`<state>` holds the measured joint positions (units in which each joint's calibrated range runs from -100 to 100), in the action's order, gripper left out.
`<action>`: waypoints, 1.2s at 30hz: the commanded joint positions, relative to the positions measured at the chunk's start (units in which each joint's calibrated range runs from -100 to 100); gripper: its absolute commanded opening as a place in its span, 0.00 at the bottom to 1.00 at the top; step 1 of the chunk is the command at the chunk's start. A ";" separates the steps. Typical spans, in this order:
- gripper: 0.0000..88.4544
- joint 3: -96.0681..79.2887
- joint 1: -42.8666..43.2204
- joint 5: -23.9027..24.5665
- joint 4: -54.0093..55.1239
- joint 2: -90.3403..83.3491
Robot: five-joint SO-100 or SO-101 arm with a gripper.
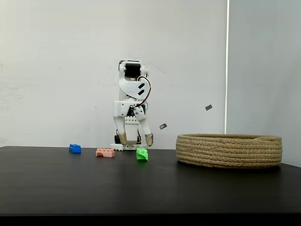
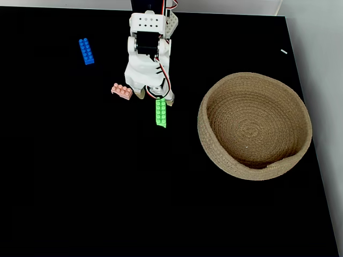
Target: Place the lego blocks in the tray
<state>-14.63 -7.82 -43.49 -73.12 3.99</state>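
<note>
On the black worktop (image 2: 80, 176), the white two-fingered hand (image 1: 135, 139) was seen spread open, its tan-tipped fingers (image 1: 122, 138) pointed down and held just above the surface with nothing between them; in a fixed view from above, the hand (image 2: 154, 97) was found over the upper end of the bright green studded plastic brick (image 2: 161, 113), which lay flat on the worktop. The salmon-pink studded brick (image 2: 122, 91) was seen just beside the hand on its left in that view, and the blue studded brick (image 2: 86, 51) lay farther off to the upper left. The wide, shallow round basket of coiled tan rope (image 2: 292, 115) was seen well apart on the right, with no brick inside it. In a fixed view from the front, the green brick (image 1: 142, 154), the pink brick (image 1: 105, 152) and the blue brick (image 1: 75, 149) were lined up left of the basket (image 1: 229, 150).
</note>
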 commanded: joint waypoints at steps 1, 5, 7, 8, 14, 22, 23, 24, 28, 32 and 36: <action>0.31 3.91 -0.26 -0.54 0.11 0.05; 0.31 5.10 -0.26 -0.59 0.86 2.29; 0.31 6.01 -0.26 -0.59 0.86 3.32; 0.31 6.37 -0.26 -0.63 0.86 3.92; 0.30 8.11 0.23 -0.59 0.94 5.90; 0.13 8.01 0.73 -2.83 1.19 7.02; 0.08 7.83 0.73 -3.47 1.19 7.02; 0.05 7.74 0.73 -3.71 1.28 7.02; 0.00 6.37 0.65 -2.93 2.69 6.33; 0.00 6.19 0.73 -1.71 2.78 5.47; 0.00 6.10 0.81 -0.98 1.78 3.15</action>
<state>-9.85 -7.82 -45.05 -70.85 12.13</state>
